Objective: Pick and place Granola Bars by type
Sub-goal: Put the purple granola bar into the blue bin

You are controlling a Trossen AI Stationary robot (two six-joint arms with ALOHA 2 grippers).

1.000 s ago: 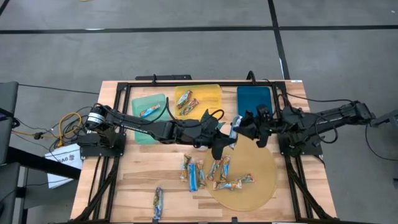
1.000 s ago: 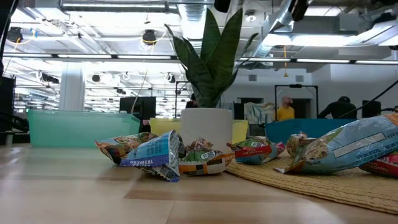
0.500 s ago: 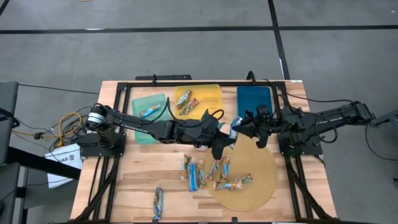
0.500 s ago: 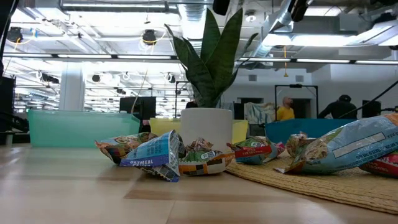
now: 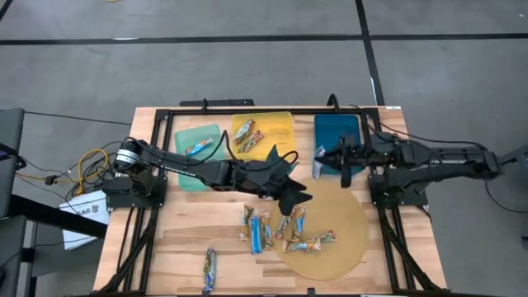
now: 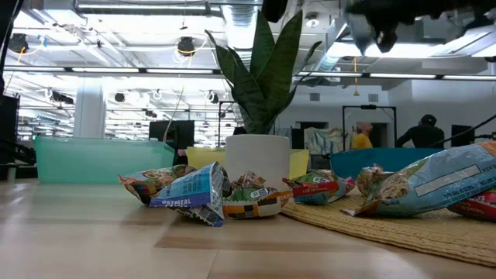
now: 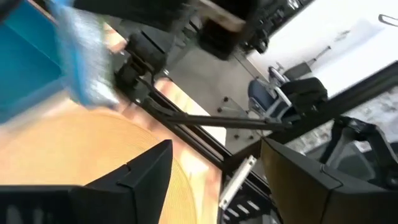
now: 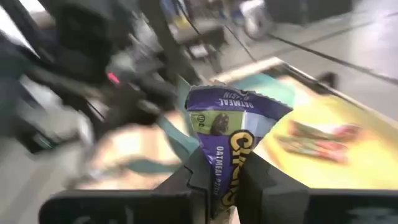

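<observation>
My right gripper is shut on a blue granola bar in the air next to the dark blue bin. In the right wrist view the same bar stands up between the fingers. My left gripper hovers open over the round woven mat, empty, with the bar farther off in its wrist view. Several more bars lie flat on the table and on the mat. Others lie in the green bin and the yellow bin. My right gripper pinches the blue bar's upper end between its two fingers. The fingers reach in nearly level from the table's right side. The bar hangs down from the fingers, lifted clear of the table and the bins.
A potted plant in a white pot stands mid-table beside my left arm. A black frame runs round the bins at the far edge. One bar lies alone near the front left.
The blue bar stood between both grippers over the mat's far edge. My left gripper has let it go and kept its place. My right gripper has drawn back with the bar toward the table's right edge and the blue bin, rolling its wrist.
</observation>
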